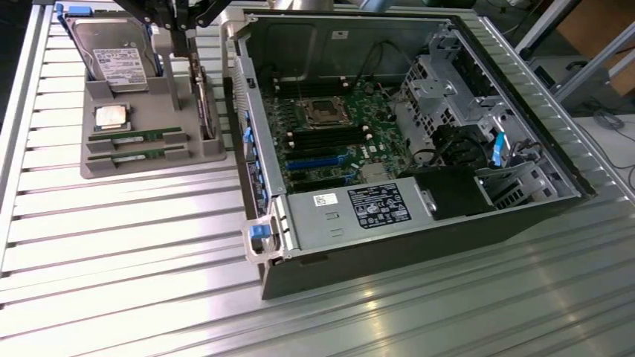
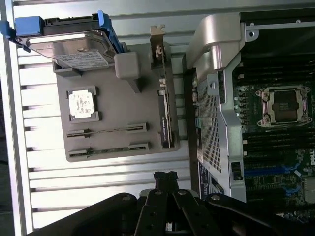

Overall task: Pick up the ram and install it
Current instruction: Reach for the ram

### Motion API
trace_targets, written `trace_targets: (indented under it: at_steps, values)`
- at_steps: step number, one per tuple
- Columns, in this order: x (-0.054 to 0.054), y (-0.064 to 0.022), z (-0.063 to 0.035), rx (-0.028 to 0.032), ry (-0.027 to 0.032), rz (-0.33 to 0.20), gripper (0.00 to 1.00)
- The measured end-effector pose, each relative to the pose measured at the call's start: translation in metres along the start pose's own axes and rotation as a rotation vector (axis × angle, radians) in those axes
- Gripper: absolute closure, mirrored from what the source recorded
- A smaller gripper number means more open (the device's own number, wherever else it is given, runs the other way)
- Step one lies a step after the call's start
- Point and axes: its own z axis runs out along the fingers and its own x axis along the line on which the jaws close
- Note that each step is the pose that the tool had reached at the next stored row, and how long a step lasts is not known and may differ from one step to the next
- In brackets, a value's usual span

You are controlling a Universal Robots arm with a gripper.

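Note:
Two ram sticks stand on edge in slots of the grey holder (image 1: pixel 149 165): one ram stick (image 1: pixel 134 135) lies just behind the other ram stick (image 1: pixel 139 154). In the wrist view the same two sticks are the thin ram strip (image 2: pixel 106 131) and the ram strip beside it (image 2: pixel 108 147). My gripper (image 1: pixel 181 33) hangs above the holder's far end, near the hard drive and apart from the ram. Its black fingertips (image 2: pixel 166 176) are pressed together with nothing between them.
The holder also carries a hard drive (image 1: pixel 114 56), a square silver processor chip (image 1: pixel 111 117) and an upright expansion card (image 1: pixel 204 104). On the exterior view's right lies the open computer case (image 1: pixel 268 245), with black memory slots (image 1: pixel 323 137) and a processor socket (image 1: pixel 325 111). All rest on a ribbed metal table (image 1: pixel 119 245).

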Motion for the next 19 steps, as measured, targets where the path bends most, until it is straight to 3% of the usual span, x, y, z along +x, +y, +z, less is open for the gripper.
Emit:
trace_targets:
  at_steps: [15, 19]
  values:
    - [0.024, -0.0018, -0.0007, 0.0000, 0.0001, 0.000, 0.89]
    - [0.025, -0.0019, -0.0007, 0.0000, 0.0000, 0.000, 0.89]
